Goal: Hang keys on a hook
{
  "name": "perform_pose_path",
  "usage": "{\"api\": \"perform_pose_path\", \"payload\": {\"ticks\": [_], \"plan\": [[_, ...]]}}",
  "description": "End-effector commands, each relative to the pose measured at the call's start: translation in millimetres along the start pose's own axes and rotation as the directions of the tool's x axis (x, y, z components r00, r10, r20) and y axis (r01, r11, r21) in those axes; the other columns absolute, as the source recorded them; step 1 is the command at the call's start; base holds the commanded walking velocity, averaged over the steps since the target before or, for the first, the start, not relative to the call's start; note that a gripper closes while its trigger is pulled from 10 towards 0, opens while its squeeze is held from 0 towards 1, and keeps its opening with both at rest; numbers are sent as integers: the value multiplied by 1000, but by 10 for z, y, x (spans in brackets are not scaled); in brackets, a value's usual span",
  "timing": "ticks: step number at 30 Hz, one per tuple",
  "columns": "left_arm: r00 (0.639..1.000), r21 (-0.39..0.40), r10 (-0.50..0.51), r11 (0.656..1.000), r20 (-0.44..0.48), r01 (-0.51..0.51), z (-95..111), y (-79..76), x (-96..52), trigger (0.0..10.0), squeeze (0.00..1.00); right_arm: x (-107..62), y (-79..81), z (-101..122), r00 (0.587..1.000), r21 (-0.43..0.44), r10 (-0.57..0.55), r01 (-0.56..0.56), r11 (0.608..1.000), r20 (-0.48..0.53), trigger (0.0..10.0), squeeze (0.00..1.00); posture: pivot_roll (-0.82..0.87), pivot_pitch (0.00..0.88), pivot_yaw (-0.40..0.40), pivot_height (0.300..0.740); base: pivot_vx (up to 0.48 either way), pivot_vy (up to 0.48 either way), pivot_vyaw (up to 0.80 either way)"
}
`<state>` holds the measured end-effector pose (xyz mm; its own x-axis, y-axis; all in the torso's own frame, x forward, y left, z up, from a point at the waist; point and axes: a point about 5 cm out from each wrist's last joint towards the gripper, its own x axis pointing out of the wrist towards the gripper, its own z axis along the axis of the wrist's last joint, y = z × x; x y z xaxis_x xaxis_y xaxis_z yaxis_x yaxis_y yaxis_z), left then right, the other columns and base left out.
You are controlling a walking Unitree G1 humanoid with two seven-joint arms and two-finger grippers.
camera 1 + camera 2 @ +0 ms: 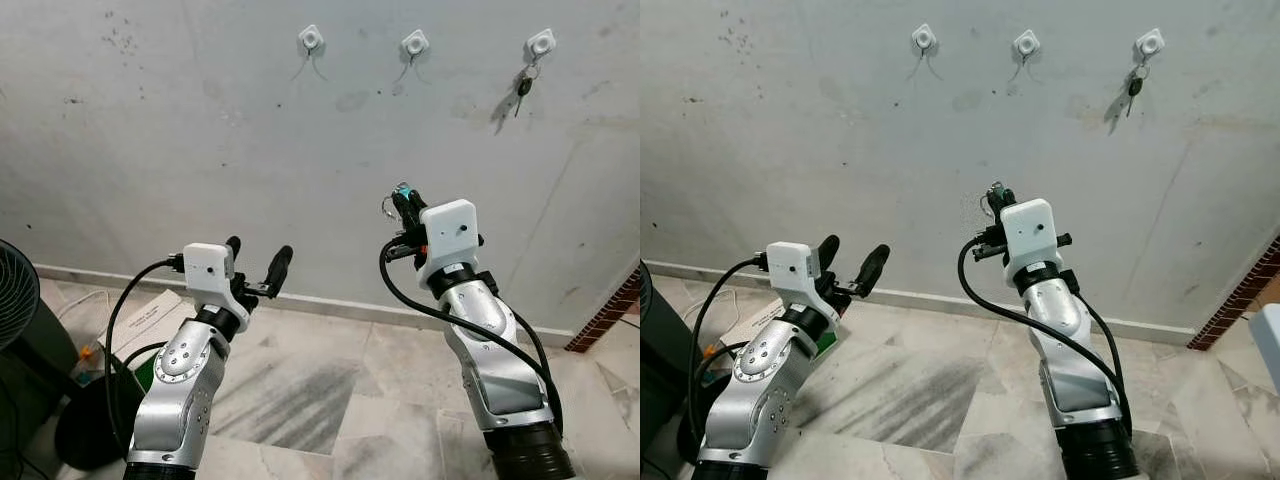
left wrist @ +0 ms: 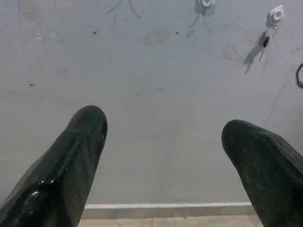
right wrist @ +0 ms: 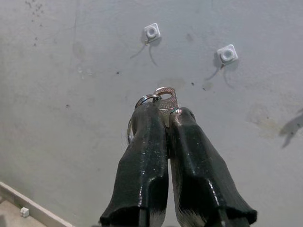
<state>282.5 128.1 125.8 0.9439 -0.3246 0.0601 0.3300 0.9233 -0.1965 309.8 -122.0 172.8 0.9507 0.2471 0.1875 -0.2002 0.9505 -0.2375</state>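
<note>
Landmark: the grey wall (image 1: 200,150) ahead. Nearest to the camera, both silver arms raised off the marble floor (image 1: 300,400), pointing at that wall

Left gripper (image 1: 258,262): fingers (image 2: 75,156) spread wide, nothing between them, low on the wall side, just above the skirting line

Right gripper (image 1: 402,207): higher, closer to the wall than the left one. Fingers pressed together, pinching a key (image 3: 165,101) by its blade; metal key ring (image 3: 144,100) loops out beside the fingertips. Key head sticks out past the fingers toward the wall, short of it, below the hooks

On the wall, up high: three white hooks in a row. Left hook (image 1: 311,38) and middle hook (image 1: 415,42) bare, each with a thin wire shadow under it. Right hook (image 1: 541,42) already carries a hanging key (image 1: 522,88), dangling flat against the wall

Held key sits roughly under the middle hook, well apart from it

Off to the robot's left by the wall base: black fan (image 1: 20,300), papers (image 1: 150,320) on the floor. Brick edge (image 1: 610,310) at the wall's far right
</note>
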Motion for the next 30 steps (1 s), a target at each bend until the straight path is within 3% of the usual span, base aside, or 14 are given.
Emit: {"api": "perform_pose_path", "payload": {"ticks": [1,30], "plan": [[1000,7,-3,1000,13,3,41,9,-8,10000,0,20,12,75,999,0,4,-4,1000,35,10000,0,12,3,30,740,360,0,0],[1000,2,-19,1000,4,19,23,-14,-27,10000,0,4,26,68,999,-10,11,-11,1000,38,10000,0,16,5,30,740,388,0,0]]}}
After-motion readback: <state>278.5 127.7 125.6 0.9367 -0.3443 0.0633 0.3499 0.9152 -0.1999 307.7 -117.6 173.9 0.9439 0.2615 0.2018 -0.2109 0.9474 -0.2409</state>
